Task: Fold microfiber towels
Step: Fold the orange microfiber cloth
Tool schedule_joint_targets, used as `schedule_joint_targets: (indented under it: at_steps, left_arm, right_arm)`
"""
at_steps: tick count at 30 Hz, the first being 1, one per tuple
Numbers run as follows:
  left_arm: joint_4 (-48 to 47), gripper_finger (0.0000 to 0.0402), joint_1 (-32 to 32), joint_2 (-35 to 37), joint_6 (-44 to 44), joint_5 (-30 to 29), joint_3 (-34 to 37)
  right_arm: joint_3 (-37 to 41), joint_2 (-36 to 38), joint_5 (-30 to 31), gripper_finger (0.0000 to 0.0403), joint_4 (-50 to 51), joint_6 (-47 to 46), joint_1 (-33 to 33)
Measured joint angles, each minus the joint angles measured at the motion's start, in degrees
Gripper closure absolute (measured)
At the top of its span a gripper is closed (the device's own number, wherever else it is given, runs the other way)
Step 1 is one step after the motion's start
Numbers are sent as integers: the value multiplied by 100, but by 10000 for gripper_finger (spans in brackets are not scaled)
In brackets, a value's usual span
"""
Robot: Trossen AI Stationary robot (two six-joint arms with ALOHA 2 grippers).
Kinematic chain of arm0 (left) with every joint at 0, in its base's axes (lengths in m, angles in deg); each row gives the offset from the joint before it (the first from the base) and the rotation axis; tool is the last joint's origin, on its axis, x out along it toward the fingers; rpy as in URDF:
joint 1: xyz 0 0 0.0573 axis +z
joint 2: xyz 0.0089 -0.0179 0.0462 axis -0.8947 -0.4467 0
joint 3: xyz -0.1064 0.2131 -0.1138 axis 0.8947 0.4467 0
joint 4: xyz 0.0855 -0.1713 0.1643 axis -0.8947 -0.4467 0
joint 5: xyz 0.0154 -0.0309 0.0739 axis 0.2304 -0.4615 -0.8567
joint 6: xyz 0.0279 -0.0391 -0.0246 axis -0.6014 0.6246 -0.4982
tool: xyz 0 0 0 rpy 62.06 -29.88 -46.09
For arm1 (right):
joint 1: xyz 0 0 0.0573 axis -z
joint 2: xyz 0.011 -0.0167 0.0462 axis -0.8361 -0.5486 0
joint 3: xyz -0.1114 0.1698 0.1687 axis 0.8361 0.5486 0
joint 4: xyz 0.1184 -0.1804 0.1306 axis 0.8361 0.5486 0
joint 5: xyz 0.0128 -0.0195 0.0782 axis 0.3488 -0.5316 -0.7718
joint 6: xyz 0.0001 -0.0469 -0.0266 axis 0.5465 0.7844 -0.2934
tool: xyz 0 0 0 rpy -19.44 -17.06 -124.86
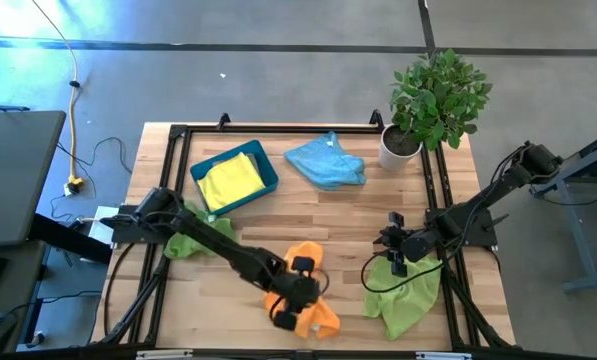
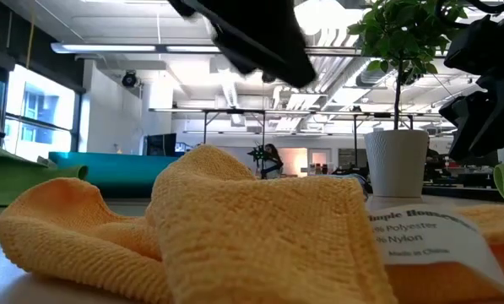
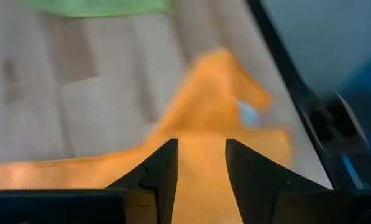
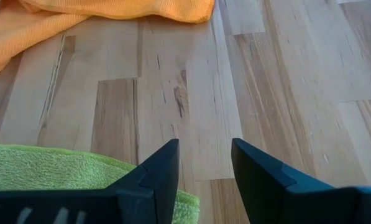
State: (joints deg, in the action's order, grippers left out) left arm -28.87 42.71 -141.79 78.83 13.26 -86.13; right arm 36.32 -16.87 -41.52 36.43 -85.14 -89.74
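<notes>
An orange microfiber towel (image 1: pixel 318 315) lies crumpled on the wooden table near its front edge, its white label (image 2: pixel 420 236) showing. My left gripper (image 3: pixel 201 146) hangs open just above it, clear of the cloth in the low view. My right gripper (image 4: pixel 204 146) stands open over the table at the right, above the edge of a lime green towel (image 1: pixel 410 295) that lies flat-crumpled below it. A yellow towel (image 1: pixel 230 182) lies in the teal tray (image 1: pixel 266 158). At the far middle lies a light blue towel (image 1: pixel 325 162). A second green towel (image 1: pixel 183 243) rests under my left arm.
A potted plant (image 1: pixel 433 100) in a white pot stands at the far right corner. A black frame rail (image 1: pixel 278 128) runs around the table's edges. Bare wood lies between the orange towel and the light blue one.
</notes>
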Motion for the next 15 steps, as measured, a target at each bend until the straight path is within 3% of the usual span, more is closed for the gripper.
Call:
schedule_joint_targets:
  at_steps: [3,8,11,15]
  left_arm:
    - [-606,286,-188,17,-898,133,-186]
    - [-764,290,-417,15,-1843,86,-180]
    - [-730,290,-425,13,-1838,35,-182]
    - [-1152,290,-380,14,-1136,-72,-184]
  right_arm:
    - [-2,0,1,264,0,0,0]
    - [0,0,-1,264,0,0,0]
    - [-2,0,1,264,0,0,0]
    - [-1,0,1,264,0,0,-2]
